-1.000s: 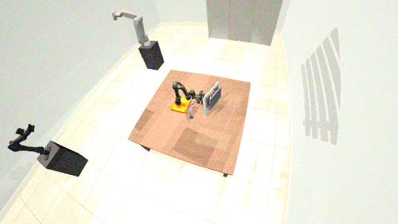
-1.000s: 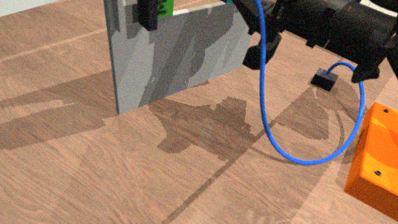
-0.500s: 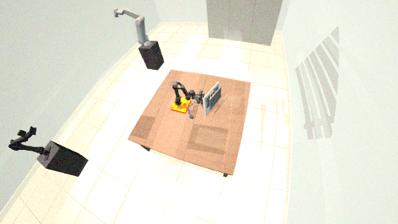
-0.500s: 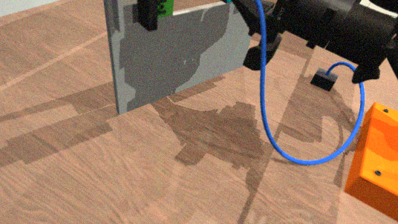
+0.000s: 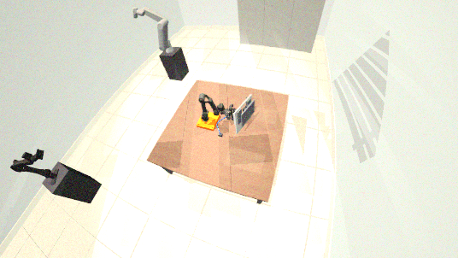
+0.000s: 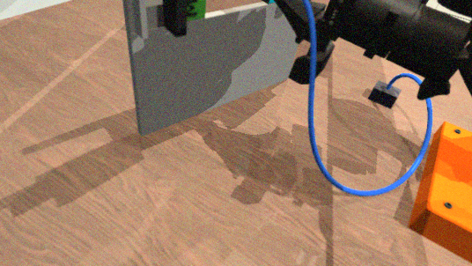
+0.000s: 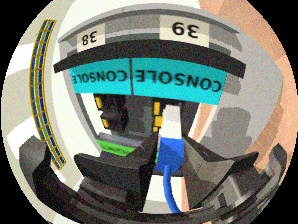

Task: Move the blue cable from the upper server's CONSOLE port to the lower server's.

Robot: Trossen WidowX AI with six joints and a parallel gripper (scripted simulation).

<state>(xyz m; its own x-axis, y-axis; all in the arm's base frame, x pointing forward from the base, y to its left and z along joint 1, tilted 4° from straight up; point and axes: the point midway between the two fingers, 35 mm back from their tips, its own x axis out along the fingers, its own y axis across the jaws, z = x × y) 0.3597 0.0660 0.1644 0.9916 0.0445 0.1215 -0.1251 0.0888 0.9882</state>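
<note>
Plug (image 7: 171, 141) points up the wrist view, long axis nearly upright, pincer-held.

The black arm (image 5: 208, 102) (image 6: 401, 31) rises from its base, bends at a high elbow and slopes down to the forearm; the wrist (image 5: 220, 108) reaches out low over the tabletop, roughly level; the tool (image 5: 231, 112) (image 7: 168, 136) points forward, away from the base; its two dark fingers stand close together but slightly apart, one on either side, closed on the plug (image 7: 171, 147) between their tips.
</note>
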